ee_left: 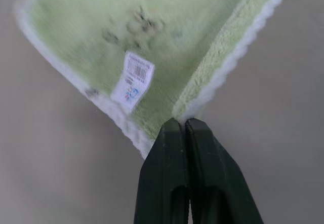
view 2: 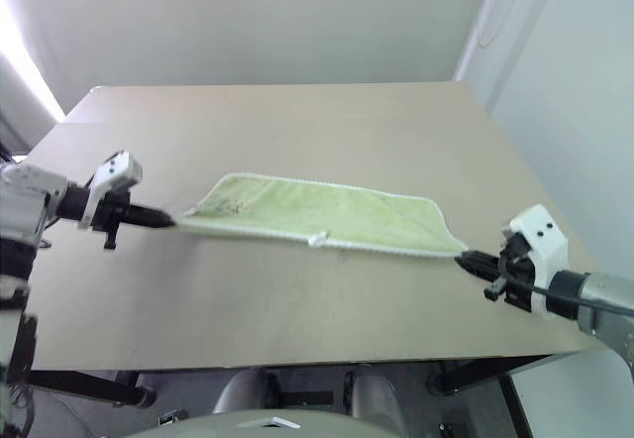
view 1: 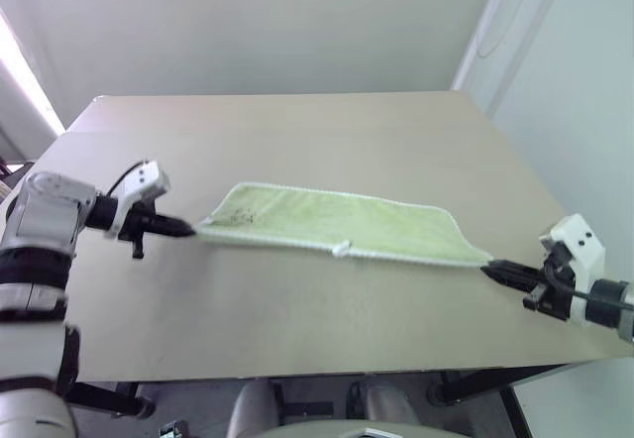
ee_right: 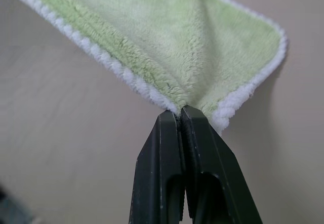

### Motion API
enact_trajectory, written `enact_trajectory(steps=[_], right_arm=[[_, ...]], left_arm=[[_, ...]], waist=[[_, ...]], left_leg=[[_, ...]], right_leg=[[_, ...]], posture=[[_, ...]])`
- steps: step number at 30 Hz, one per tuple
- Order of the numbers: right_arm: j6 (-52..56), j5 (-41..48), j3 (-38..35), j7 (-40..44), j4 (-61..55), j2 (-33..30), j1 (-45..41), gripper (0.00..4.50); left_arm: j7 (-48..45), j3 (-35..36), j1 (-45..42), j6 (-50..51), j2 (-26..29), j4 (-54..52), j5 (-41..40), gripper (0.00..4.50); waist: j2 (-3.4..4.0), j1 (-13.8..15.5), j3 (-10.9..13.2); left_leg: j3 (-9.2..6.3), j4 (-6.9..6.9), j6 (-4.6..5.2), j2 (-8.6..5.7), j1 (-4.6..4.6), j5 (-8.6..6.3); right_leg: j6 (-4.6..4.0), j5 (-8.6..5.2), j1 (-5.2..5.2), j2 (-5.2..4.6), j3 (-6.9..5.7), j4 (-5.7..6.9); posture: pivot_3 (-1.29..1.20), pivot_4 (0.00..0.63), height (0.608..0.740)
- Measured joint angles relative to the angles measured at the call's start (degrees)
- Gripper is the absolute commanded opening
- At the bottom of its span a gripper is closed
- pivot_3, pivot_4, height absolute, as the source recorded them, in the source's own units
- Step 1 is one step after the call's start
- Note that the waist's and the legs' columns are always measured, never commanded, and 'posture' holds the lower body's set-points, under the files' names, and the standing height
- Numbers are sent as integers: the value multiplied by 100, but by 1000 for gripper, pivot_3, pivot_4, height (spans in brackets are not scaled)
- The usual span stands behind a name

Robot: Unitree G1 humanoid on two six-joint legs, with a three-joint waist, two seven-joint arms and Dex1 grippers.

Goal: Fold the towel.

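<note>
1. Nearest the camera, the right gripper (view 1: 492, 271), two black fingers below a white wrist housing, is clenched on the right near corner of the small pale lime-green terry towel (view 1: 337, 222). The corner sits just off the near right part of the table.

2. In the right wrist view the black fingers (ee_right: 167, 158) press tight together, pinching the towel's white stitched edging (ee_right: 109, 62) where two edges meet.

3. On the left, the left gripper (view 1: 188, 229) is likewise clamped on the towel's left corner, its fingers pointing rightward along the cloth.

4. The left wrist view shows the closed fingers (ee_left: 202, 173) biting the corner, with a small white printed label (ee_left: 132, 81) just beyond them and dark handwritten marks (ee_left: 139, 25) further in on the green pile.

5. The towel is stretched between the two grippers across the middle of the light beige table (view 1: 297, 141), not yet folded, with its near edge running taut from left to right.

6. A small white loop tag (view 1: 341, 250) juts from the near edge, about midway along.

7. Beyond the table stands a pale wall (view 1: 248, 22).
</note>
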Motion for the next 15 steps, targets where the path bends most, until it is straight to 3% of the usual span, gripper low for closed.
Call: enact_trajectory(steps=[4,5,6,7,8,9,10,12,15], right_arm=[[-2,-3,-44,13,-49,-21,133,32],[-3,-4,-51,16,-54,-41,157,32],[-2,-4,-54,20,-59,-54,181,32],[1,-7,-56,27,-86,-54,234,32],[4,-4,-77,53,-169,-74,345,32],[8,-5,-84,75,-203,-120,373,32],[2,-5,-109,102,-254,-156,411,32],[-4,-6,-128,138,-336,-168,554,32],[3,-3,-128,130,-393,-165,610,32]], left_arm=[[26,190,633,768,487,-1159,-444,0],[38,226,759,918,611,-1404,-563,0],[54,253,845,1021,691,-1564,-640,0],[84,268,907,1116,782,-1686,-715,0],[126,301,892,1194,871,-1796,-797,0],[154,380,934,1249,934,-1896,-856,0],[167,400,1036,1333,1016,-1940,-946,0],[215,402,1116,1447,1074,-1986,-1060,0],[383,342,1007,1491,1061,-1964,-1097,0]], waist=[[10,14,8],[43,12,11],[123,1,1],[248,56,-27],[184,90,-59],[94,135,-61],[43,165,-42],[33,204,-30],[105,146,-34]], left_leg=[[-13,-4,-22,4,51,-14],[-38,-26,-22,14,65,-15],[-94,-50,-22,52,36,-16],[-113,-111,-23,171,-70,-14],[-6,-169,-21,200,-96,-14],[112,-182,-9,160,-3,-2],[130,-179,1,36,49,11],[72,-202,-9,-18,125,14],[0,-201,-16,-36,174,20]], right_leg=[[1,2,36,-6,-23,-37],[3,20,79,10,-52,-115],[0,133,137,76,-85,-292],[-33,269,226,172,-107,-418],[-69,76,237,92,-141,-139],[7,-313,309,20,-115,50],[4,-466,271,-41,-52,158],[-18,-502,318,-79,-74,158],[-13,-500,398,-69,-94,130]], posture=[[0,0,683],[0,0,683],[0,0,683],[0,0,683],[0,0,683],[0,0,683],[0,0,683],[0,0,683],[0,0,683]])
